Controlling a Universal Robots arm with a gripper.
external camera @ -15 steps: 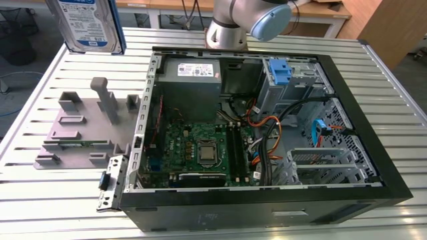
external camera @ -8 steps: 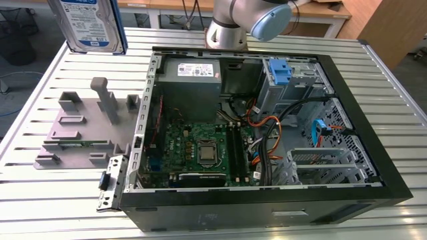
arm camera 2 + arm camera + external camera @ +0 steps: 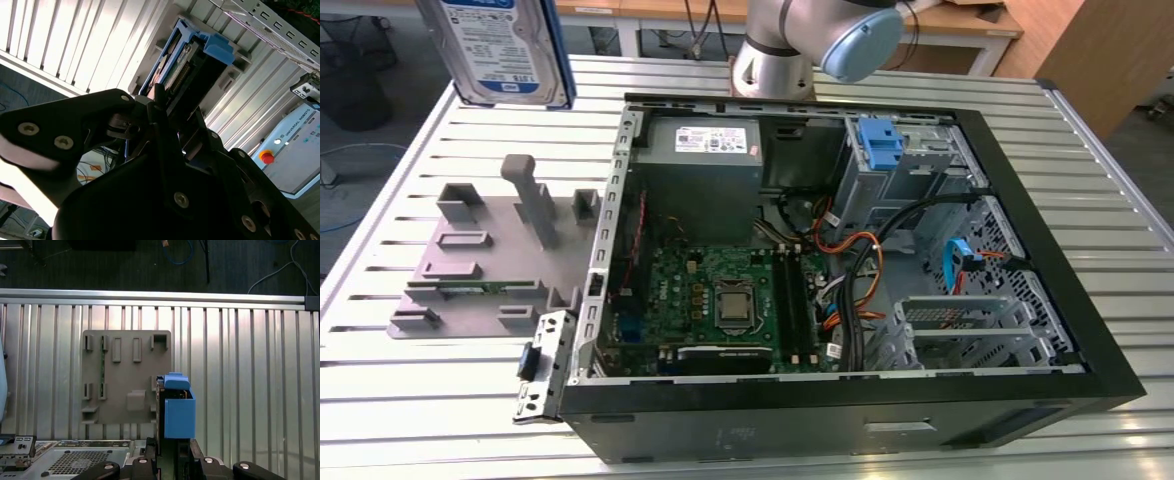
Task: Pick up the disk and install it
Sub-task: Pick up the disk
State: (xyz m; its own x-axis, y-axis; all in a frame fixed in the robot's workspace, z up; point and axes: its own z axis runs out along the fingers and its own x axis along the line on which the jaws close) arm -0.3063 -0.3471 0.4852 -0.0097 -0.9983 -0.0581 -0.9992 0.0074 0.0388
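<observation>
Gripper [image 3: 177,115] clamps the disk [image 3: 500,45] across its thickness, body projecting ahead of the hand. Judged rigid, weighty, shock-sensitive (blue carrier [image 3: 179,420] may flex).

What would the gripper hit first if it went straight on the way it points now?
The gripper points down at the table, shut on the disk. Straight on, the disk's far end would likely meet the edge of the grey stand or the slatted table just beside it; depth is unclear.
</observation>
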